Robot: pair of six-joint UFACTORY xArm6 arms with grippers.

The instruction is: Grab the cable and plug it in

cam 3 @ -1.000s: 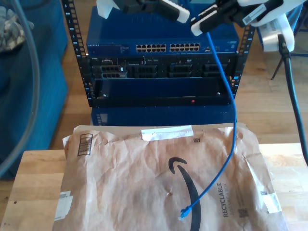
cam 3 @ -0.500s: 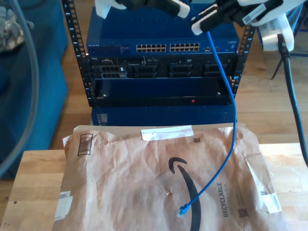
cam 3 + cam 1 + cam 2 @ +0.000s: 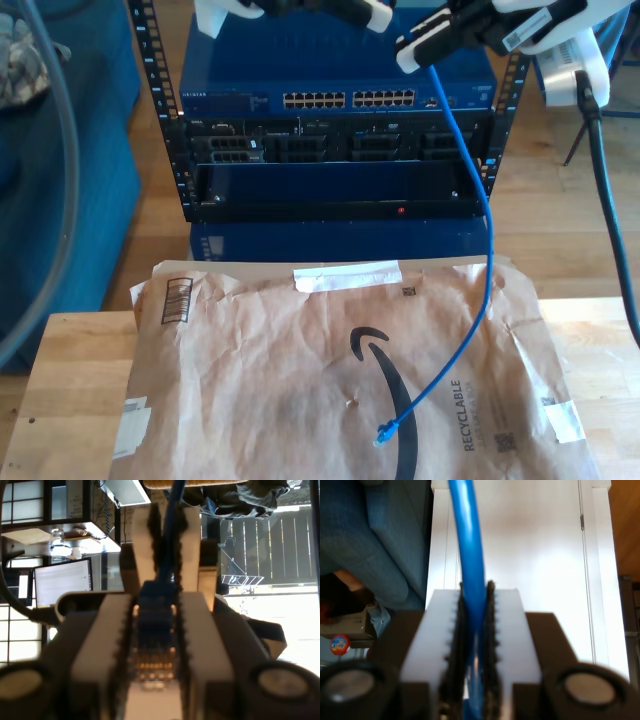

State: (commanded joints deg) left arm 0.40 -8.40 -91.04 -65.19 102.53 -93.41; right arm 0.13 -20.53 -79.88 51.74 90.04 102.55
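cable (image 3: 478, 250) held high, loose plug dangling above brown mailer (image 3: 250, 390)

Brown paper mailer (image 3: 300, 370) on wooden table (image 3: 70, 400) — blue network switch (image 3: 340, 90) behind.

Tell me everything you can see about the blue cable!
The cable is thin, bright blue and bendy. My second gripper pinches its cord, and my first gripper is shut on its blue plug end, where gold contacts glint. From the gripper near the exterior view's top it hangs down past the rack, and its free plug dangles above the brown paper mailer.
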